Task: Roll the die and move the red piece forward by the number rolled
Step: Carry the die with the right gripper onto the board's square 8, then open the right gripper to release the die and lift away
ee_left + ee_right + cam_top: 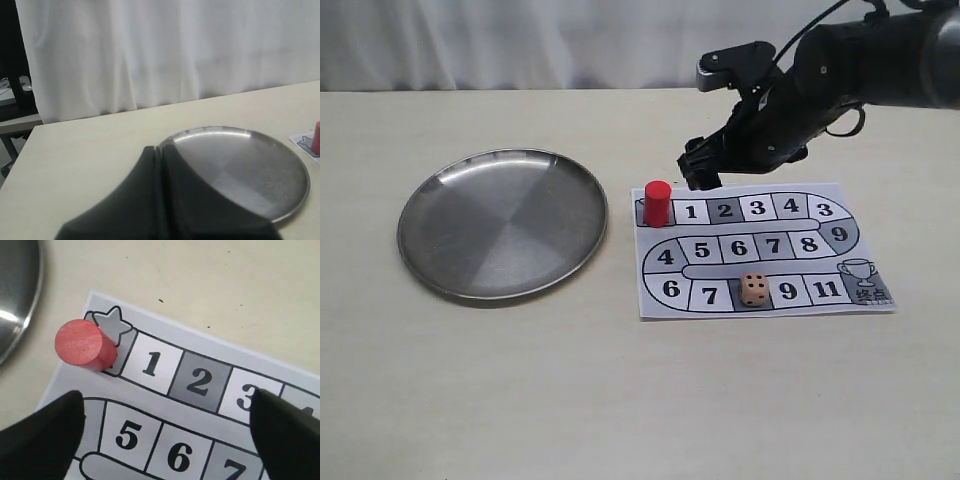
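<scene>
The red piece (657,203) stands upright on the star square at the far left end of the paper game board (760,250). The beige die (753,289) rests on the board's near row, between squares 7 and 9. My right gripper (700,170) hovers over the board's far left part, just behind and to the right of the red piece. In the right wrist view it (165,395) is open with nothing between its fingers, and the red piece (82,345) stands outside them. The die is out of that view. My left gripper (161,150) is shut and empty, near the plate.
A round steel plate (503,222) lies left of the board, empty; it also shows in the left wrist view (245,170). A white curtain hangs behind the table's far edge. The red piece (316,136) peeks in at that view's edge.
</scene>
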`<move>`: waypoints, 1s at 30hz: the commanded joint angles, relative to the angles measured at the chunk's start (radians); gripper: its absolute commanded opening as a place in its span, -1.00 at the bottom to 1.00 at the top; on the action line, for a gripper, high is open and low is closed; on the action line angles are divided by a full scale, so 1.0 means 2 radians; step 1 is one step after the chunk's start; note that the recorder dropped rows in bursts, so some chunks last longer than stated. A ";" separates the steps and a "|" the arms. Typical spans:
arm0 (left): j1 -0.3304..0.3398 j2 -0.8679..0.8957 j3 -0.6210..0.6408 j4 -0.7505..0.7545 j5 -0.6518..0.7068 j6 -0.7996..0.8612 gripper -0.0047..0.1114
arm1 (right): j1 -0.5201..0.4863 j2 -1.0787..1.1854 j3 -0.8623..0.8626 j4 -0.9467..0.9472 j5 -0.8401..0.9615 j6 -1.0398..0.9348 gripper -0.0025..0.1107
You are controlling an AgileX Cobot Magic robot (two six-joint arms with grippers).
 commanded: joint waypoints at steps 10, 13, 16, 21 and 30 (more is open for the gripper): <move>-0.004 -0.001 0.001 0.000 -0.004 0.000 -0.92 | -0.002 -0.087 0.020 -0.023 0.089 0.005 -0.88; -0.004 -0.001 0.001 0.000 -0.004 0.000 -0.92 | -0.002 -0.135 0.090 -0.017 0.098 0.048 -0.88; -0.004 -0.001 0.001 0.000 -0.004 0.000 -0.92 | -0.002 -0.145 0.178 0.021 0.087 0.053 -0.88; -0.004 -0.001 0.001 0.000 -0.004 0.000 -0.92 | -0.002 -0.140 0.260 0.032 0.003 0.053 -0.88; -0.004 -0.001 0.001 0.000 -0.004 0.000 -0.92 | -0.002 -0.122 0.270 0.032 -0.038 0.053 -0.88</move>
